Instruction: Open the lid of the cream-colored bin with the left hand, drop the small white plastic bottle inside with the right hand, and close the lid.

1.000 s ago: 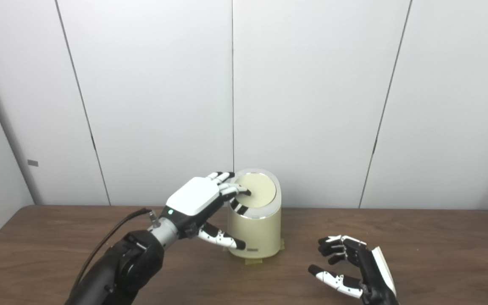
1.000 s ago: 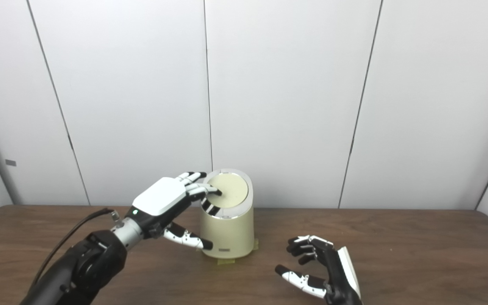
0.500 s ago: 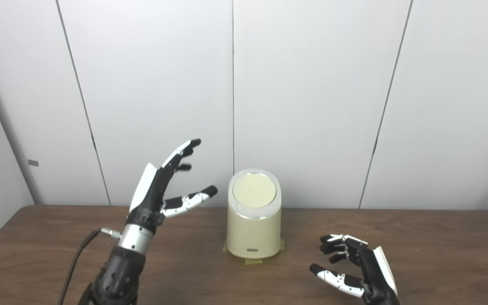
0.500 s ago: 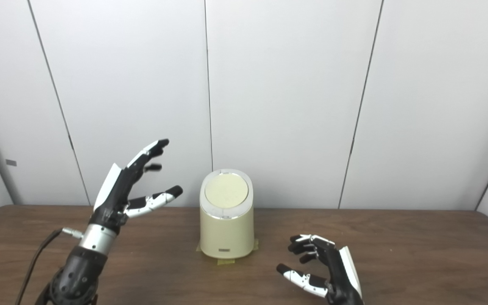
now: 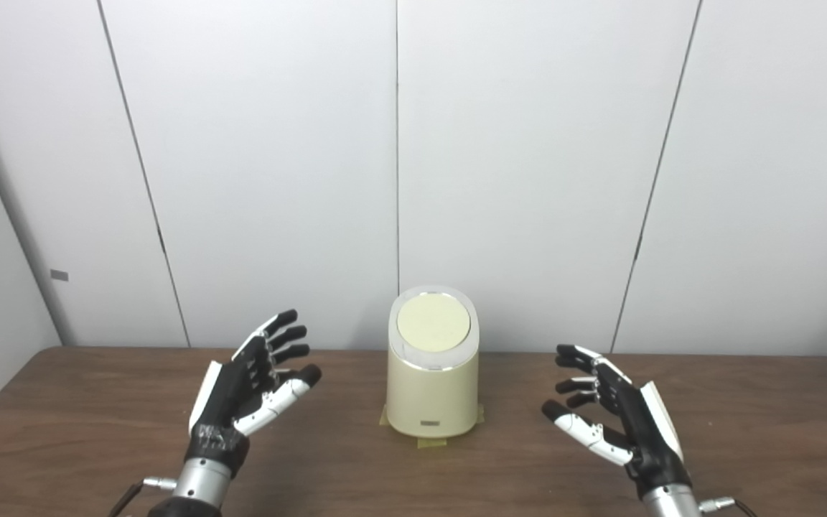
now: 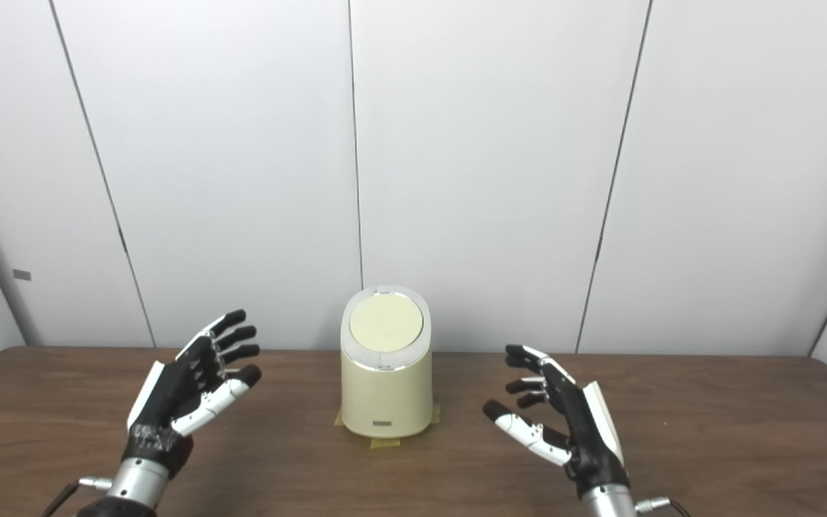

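White wall panels back a wooden bench (image 5: 97, 438) where the cream-colored bin (image 5: 431, 388) stands, lid (image 5: 433, 325) shut. Left hand (image 5: 248, 388) has withdrawn from the lid; right hand (image 5: 618, 416) has risen. Both hands' fingers are spread and empty. No bottle visible; the task appears complete.

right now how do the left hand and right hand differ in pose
The left hand sits left of the cream bin, palm facing right; the right hand sits right of it, palm facing left. The left hand's fingers are straighter; the right hand's fingers curl more. Both are open, empty and clear of the bin, whose lid is shut.
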